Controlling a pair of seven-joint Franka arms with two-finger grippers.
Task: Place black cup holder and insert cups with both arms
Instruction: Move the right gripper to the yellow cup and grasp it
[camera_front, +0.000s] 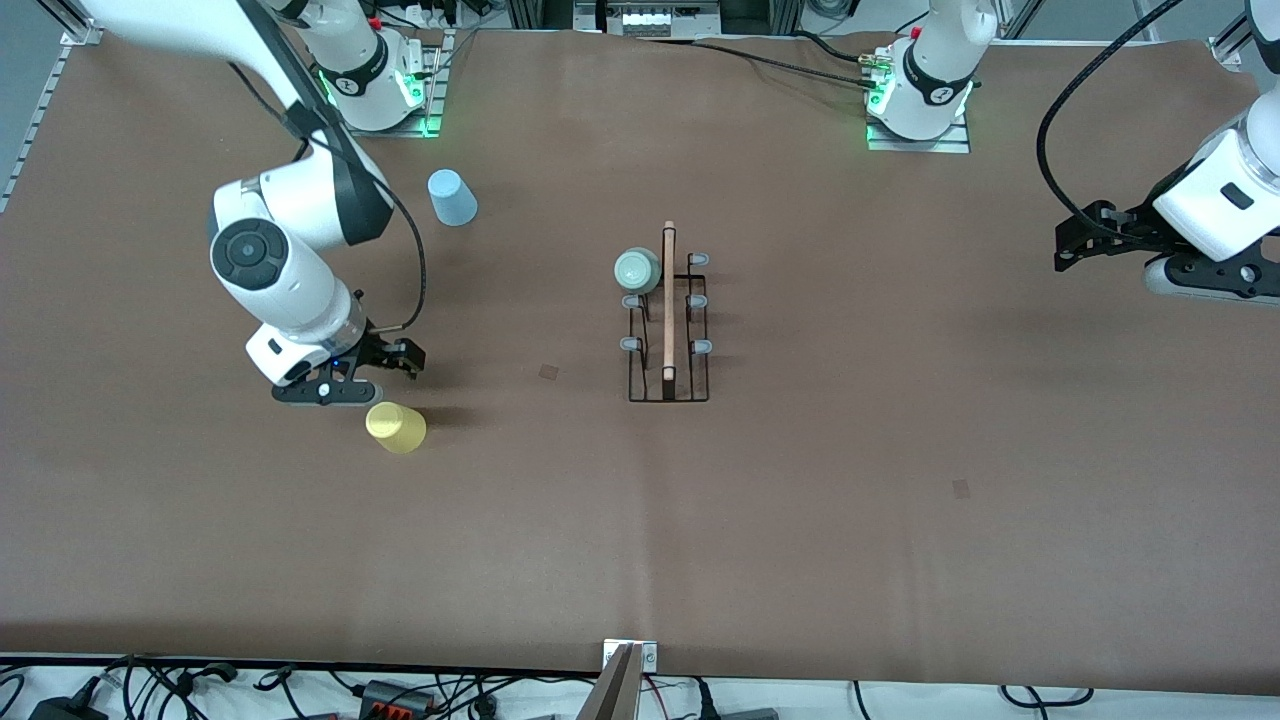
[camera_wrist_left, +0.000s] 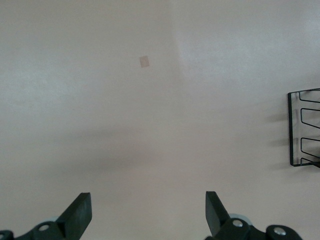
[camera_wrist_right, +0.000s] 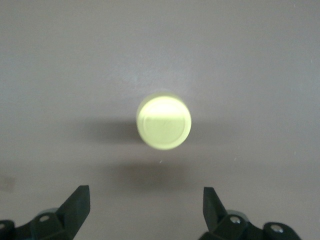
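Note:
The black cup holder (camera_front: 668, 330) stands at the middle of the brown table, its wooden rod on top. A mint green cup (camera_front: 637, 270) sits on one of its prongs, at the end toward the robots' bases. A yellow cup (camera_front: 396, 427) stands upside down toward the right arm's end; it also shows in the right wrist view (camera_wrist_right: 163, 126). My right gripper (camera_front: 400, 358) is open and empty, well above the table beside the yellow cup (camera_wrist_right: 145, 200). A light blue cup (camera_front: 452, 197) stands upside down near the right arm's base. My left gripper (camera_front: 1080, 238) waits open and empty over the left arm's end (camera_wrist_left: 148, 205); the holder's edge (camera_wrist_left: 290, 130) shows there.
Small tape marks lie on the table (camera_front: 549, 371) (camera_front: 961, 488). A metal bracket (camera_front: 630, 662) and loose cables sit along the table's edge nearest the front camera. The arm bases (camera_front: 375, 80) (camera_front: 925, 95) stand at the table's back edge.

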